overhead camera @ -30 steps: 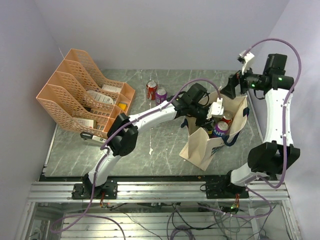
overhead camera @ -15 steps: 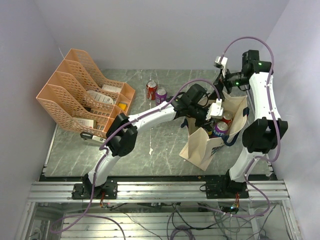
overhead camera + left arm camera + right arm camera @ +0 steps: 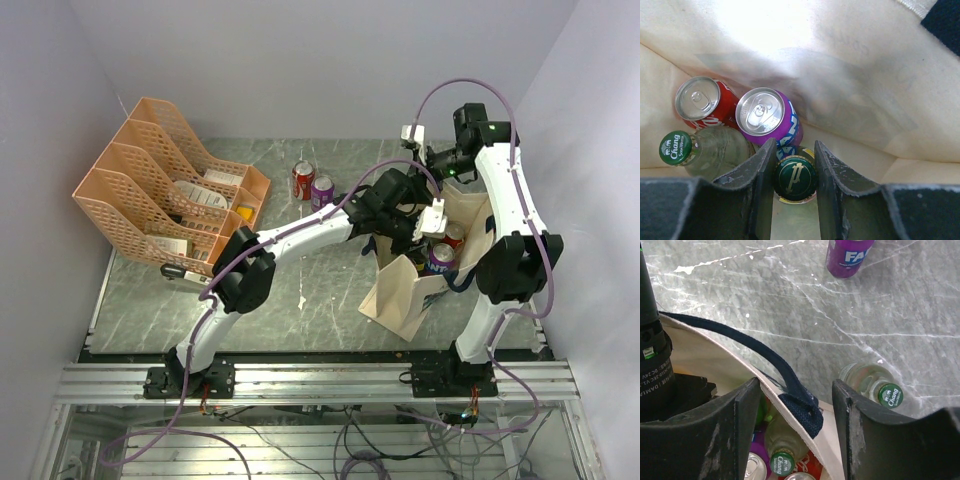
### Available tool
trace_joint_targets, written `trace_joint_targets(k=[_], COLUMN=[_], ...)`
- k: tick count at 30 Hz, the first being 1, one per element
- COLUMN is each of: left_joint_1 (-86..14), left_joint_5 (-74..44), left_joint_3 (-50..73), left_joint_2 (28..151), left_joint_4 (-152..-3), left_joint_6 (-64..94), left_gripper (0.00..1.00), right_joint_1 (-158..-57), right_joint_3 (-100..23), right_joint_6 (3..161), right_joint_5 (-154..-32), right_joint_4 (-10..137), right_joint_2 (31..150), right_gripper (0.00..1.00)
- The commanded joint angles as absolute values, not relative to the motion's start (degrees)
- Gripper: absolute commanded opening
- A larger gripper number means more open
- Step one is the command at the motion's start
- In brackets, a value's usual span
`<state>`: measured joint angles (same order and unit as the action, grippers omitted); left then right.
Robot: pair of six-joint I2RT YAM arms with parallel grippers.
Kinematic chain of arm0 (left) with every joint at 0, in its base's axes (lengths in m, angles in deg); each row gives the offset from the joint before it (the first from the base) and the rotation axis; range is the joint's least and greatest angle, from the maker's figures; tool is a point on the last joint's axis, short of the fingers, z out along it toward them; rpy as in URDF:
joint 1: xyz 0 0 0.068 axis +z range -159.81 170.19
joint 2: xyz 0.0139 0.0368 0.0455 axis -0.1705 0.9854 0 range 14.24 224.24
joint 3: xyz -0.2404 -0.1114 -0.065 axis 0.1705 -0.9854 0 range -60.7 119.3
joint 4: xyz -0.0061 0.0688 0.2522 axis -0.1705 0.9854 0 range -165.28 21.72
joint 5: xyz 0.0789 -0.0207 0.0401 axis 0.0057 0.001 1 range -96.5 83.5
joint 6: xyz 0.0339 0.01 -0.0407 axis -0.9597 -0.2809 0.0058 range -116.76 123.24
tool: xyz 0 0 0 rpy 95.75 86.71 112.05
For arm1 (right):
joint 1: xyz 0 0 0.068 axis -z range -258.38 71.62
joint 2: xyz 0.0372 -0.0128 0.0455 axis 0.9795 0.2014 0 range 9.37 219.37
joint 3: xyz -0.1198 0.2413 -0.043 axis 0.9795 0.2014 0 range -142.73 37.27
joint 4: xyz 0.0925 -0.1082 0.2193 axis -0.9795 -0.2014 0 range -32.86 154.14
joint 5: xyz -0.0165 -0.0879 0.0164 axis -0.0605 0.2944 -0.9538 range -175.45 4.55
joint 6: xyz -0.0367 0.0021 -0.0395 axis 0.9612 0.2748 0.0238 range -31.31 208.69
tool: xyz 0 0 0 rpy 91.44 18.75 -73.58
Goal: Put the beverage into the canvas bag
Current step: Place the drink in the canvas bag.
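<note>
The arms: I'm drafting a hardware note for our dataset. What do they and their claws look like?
The left arm and right arm have white links, black joint housings and a lilac cable looped alongside each. The left claw and right claw each have two dark grey, scuffed, flat fingers.

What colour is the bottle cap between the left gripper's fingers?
Dark green cap, left wrist view.

The left claw (image 3: 794,146) pinches a green-capped bottle (image 3: 794,178) inside canvas bag (image 3: 850,70).
</note>
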<state>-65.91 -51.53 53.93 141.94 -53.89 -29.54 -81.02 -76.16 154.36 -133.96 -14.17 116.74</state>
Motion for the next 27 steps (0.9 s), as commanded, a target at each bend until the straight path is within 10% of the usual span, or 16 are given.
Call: trace_joint_targets(k=[1,15,27], left_joint_1=[-66.8,-66.9,-66.9], left_joint_5=[-55.1,-54.4,-54.1], left_joint_3=[53.6,53.7,55.6], left_joint_2=[139.9,138.8,138.5], left_joint_4=[-55.2,-54.8,-55.5], left_joint_6=[-29.2,-29.2,-27.2], left_gripper=[0.07,0.07,0.07], right_joint_1=[-82.1,-83.7,-83.6], right_joint_3=[-75.3,-77.0,-80.9], right_joint_6=[156.0,155.1,154.4], right_joint_5=[-133.3,-134.2,-135.3], right_joint_4=[-14.9,-14.9,-15.0], right_joint_2=[117.6,115.6,114.7], right_gripper=[0.55,0.01,0.0])
